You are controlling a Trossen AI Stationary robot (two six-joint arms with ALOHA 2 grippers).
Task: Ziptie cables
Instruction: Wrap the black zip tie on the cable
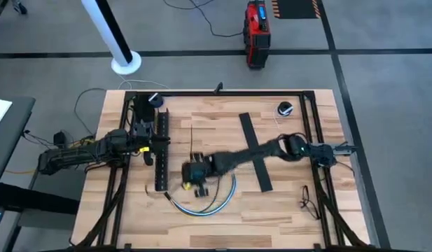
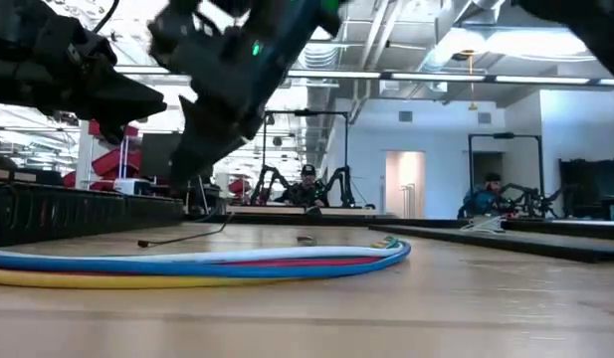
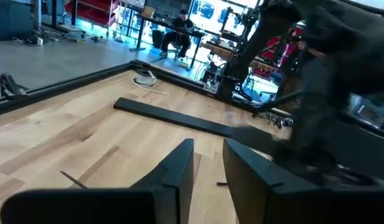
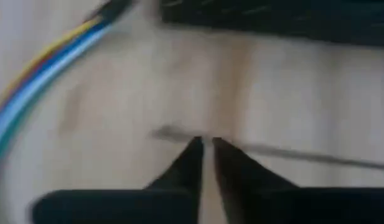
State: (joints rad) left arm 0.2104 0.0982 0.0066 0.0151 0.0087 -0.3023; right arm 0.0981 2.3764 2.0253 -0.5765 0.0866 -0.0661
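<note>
1. The pale butcher-block wooden table top [image 1: 286, 203] looks smooth, with a satin sheen.
2. The blue, white, red and yellow plastic-sheathed cables [image 2: 202, 261] look glossy.
3. The long flat black strip [image 3: 173, 116] looks matt, smooth and rigid.

On the counter [image 1: 286, 210] lie one bundle of cables [image 1: 219, 201], one slotted black channel [image 1: 160, 150], one flat black strip [image 1: 254, 150] and some thin loose ties [image 1: 191, 140]. Two arms reach over it.
</note>
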